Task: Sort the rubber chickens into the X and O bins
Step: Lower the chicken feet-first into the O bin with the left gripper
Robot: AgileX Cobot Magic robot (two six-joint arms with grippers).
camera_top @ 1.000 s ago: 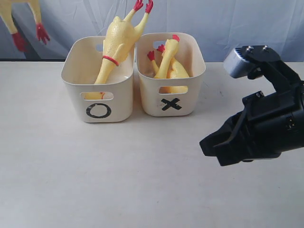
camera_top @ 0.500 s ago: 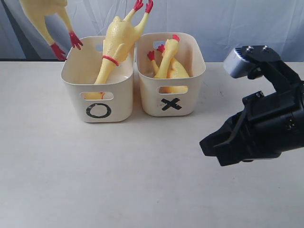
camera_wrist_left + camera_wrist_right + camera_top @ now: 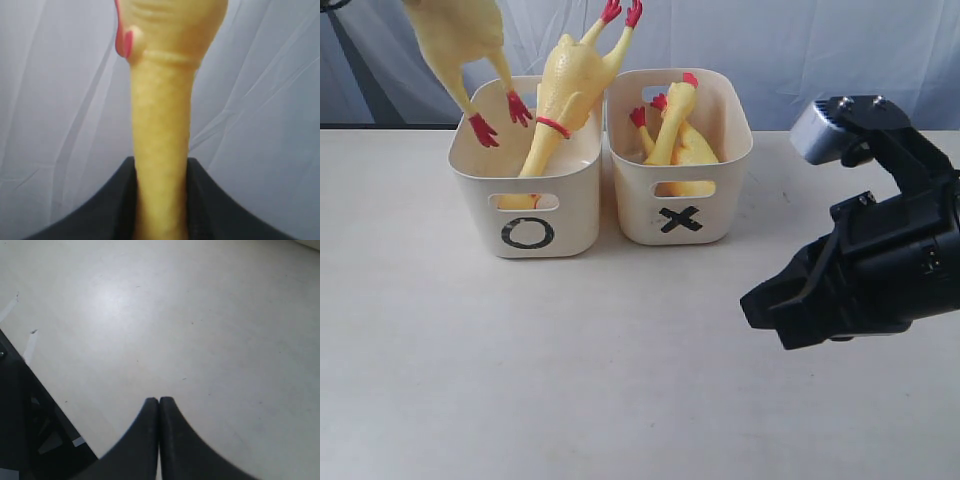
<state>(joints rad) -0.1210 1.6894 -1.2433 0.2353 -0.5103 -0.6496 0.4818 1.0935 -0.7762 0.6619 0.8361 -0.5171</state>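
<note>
Rubber chicken [image 3: 455,40] hangs feet-down just above the O bin [image 3: 570,220], neck clamped in the left gripper [image 3: 160,172]. Right gripper [image 3: 159,405] is closed, empty, well apart from that bin. Placing step, I judge; next it should lower, then release.

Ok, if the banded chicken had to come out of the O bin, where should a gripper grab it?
Probably the legs, just under the red feet, coming from above. The banded chicken leans head-down in the O bin, so the walls hem in its head end, while the thin legs stick up well over the rim, apart from the hanging chicken.
</note>
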